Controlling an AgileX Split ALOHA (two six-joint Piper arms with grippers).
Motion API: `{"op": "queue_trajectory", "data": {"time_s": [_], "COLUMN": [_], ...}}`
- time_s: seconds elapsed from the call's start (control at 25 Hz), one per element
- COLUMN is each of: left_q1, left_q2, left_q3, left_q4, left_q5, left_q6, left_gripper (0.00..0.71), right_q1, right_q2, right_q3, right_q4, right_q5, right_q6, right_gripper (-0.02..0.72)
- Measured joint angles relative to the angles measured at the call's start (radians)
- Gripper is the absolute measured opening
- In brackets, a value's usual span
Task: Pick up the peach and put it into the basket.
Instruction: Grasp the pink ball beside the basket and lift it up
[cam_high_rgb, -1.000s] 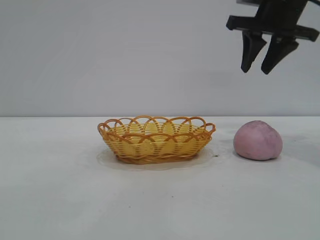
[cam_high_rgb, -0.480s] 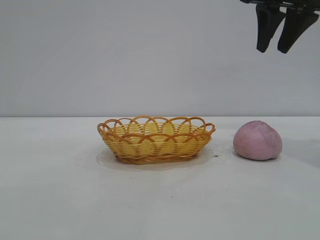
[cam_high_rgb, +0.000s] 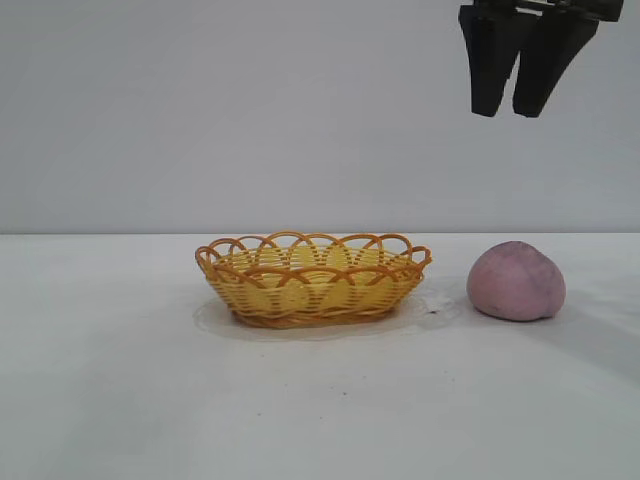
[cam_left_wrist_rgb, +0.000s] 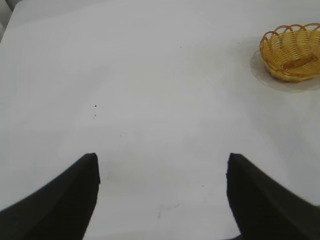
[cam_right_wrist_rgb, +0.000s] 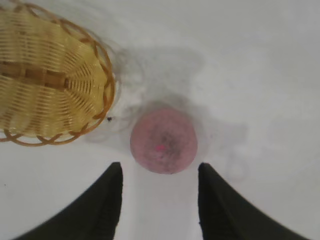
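Taken from the left of the scene, the left gripper (cam_left_wrist_rgb: 160, 192) is out of the exterior camera's sight; its own wrist camera shows two dark fingers (cam_left_wrist_rgb: 60, 200) spread wide with nothing between them, poised over bare white table (cam_left_wrist_rgb: 150, 100) and angled toward the basket (cam_left_wrist_rgb: 292, 52), which sits well off from it. In the exterior view the basket (cam_high_rgb: 312, 278) stands upright near the middle of the table (cam_high_rgb: 120, 380), yellow weave under an orange looped rim, with nothing visible inside it. A faint round mark shows on the tabletop around its base, and a tiny dark speck lies on the surface between basket and peach. The peach (cam_high_rgb: 516, 281) rests on the table just to the right of the basket, apart from it and not touching, a pale pink-mauve rounded lump. High above it, at the top edge of that view, hangs the right gripper (cam_high_rgb: 510, 105), fingers (cam_high_rgb: 487, 70) pointing down, parted and holding nothing. The right wrist camera looks steeply down: the peach (cam_right_wrist_rgb: 163, 140) lies just beyond the gap between the two fingertips, and the basket (cam_right_wrist_rgb: 50, 80) is beside it. Nothing stands between the gripper and the peach.
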Motion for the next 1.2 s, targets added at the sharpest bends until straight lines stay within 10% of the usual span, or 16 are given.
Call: {"op": "queue_trajectory", "data": {"time_s": [0.72, 1.0, 1.2], "left_q1": [0.0, 0.0, 0.0], "left_q2": [0.0, 0.0, 0.0], "left_q3": [0.0, 0.0, 0.0], "left_q4": [0.0, 0.0, 0.0], "left_q5": [0.0, 0.0, 0.0], "left_q6": [0.0, 0.0, 0.0], "left_gripper": [0.523, 0.523, 0.523], "right_q1": [0.0, 0.0, 0.0], "right_q2": [0.242, 0.262, 0.254], "right_q3": [0.0, -0.005, -0.027], "right_q4": [0.003, -0.021, -0.041], "right_q5": [-0.007, -0.03, -0.004], "right_q6": [0.011, 0.011, 0.01], "right_gripper": [0.292, 0.0, 0.0]}}
